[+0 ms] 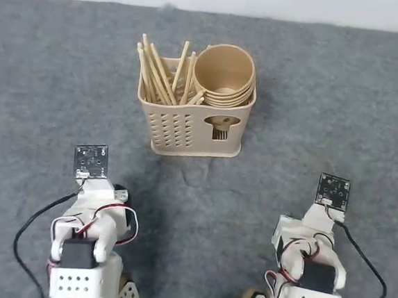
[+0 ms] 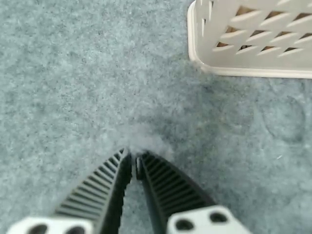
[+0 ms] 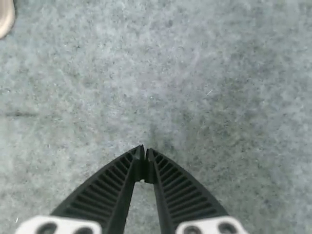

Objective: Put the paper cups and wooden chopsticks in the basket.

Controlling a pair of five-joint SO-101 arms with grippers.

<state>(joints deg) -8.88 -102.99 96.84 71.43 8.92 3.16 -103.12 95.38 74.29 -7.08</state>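
- High view: one beige basket (image 1: 194,124) stands on the grey mat (image 1: 43,93), split into two compartments.
- One nested stack of paper cups (image 1: 224,71), about five rims, sits upright in the basket's right compartment.
- Roughly ten wooden chopsticks (image 1: 162,72) lean in the basket's left compartment; they overlap too much for an exact count.
- Two arms sit on the near side of the basket, well apart from it.
- At the basket's near left corner, the left gripper (image 2: 132,158) hangs over the mat, jaws pressed together and empty.
- On the basket's near right side, the right gripper (image 3: 144,150) is likewise pressed together, holding nothing.
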